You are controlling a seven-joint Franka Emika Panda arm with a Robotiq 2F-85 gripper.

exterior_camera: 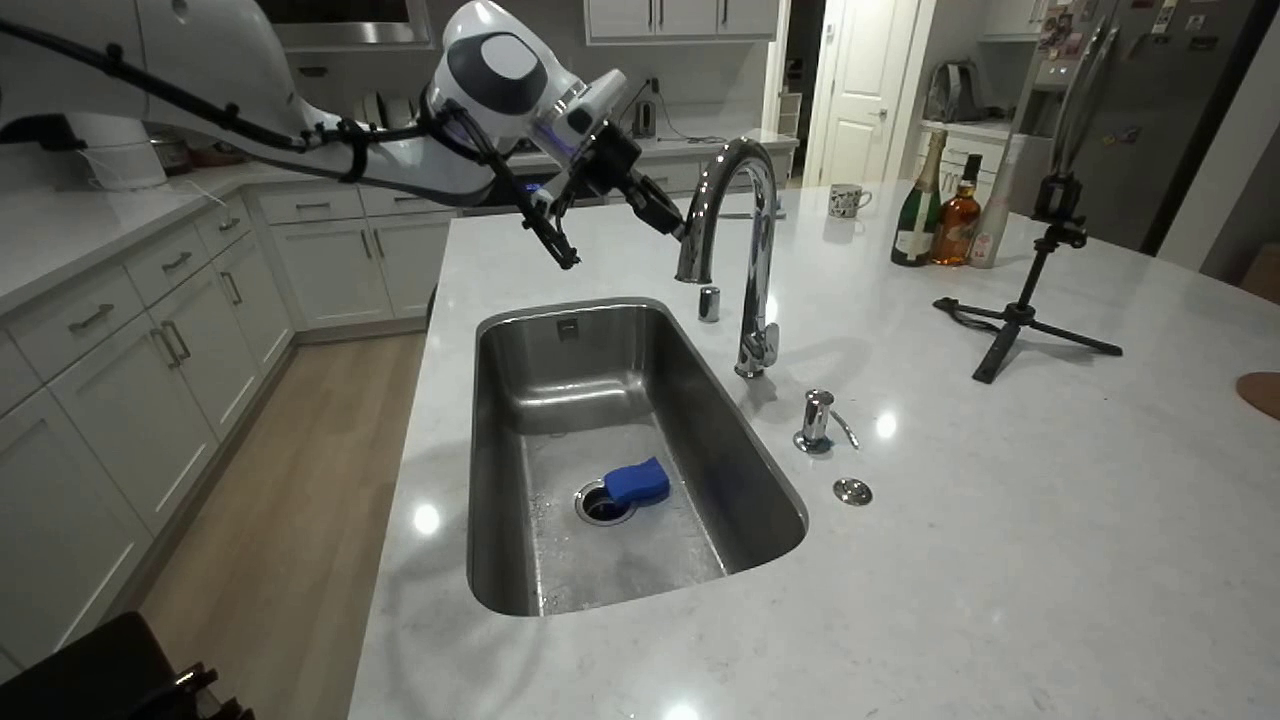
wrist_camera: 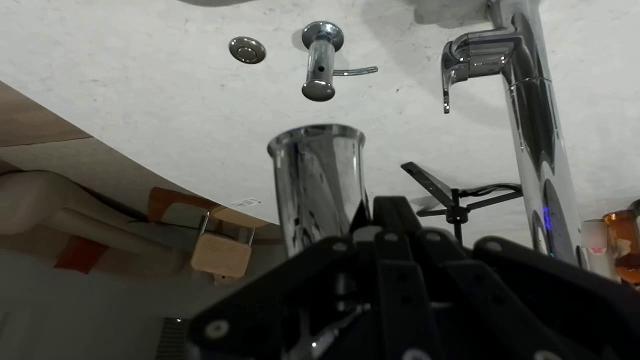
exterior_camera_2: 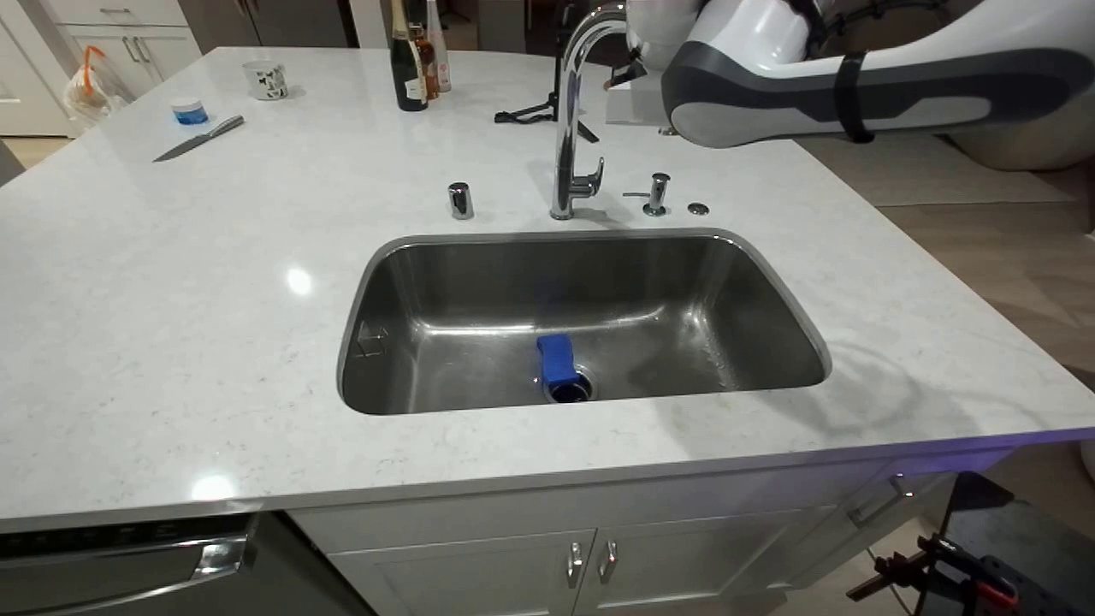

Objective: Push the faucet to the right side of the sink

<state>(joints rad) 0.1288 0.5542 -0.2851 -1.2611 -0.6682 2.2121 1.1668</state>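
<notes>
1. White stone counter (exterior_camera: 960, 560): beneath your black mechanical hand (exterior_camera: 673, 226).
2. Rectangular, brushed stainless-steel sink (exterior_camera: 600, 368): lower than your hand.
3. Tall, shiny chrome gooseneck faucet (exterior_camera: 758, 270): spout (exterior_camera: 699, 230) just beside your hand; you cannot tell whether they touch.
4. Your hand: pressed together.

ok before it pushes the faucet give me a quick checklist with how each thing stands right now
1. Fingers shut: ok, going by the wrist view.
2. Fingers close to the spout of the faucet: ok.
3. Fingers actually touching the spout: cannot tell.
4. Spout end visible in both exterior views: not ok, the arm hides it in an exterior view.
5. Blue sponge down in the sink, away from the fingers: ok.
</notes>
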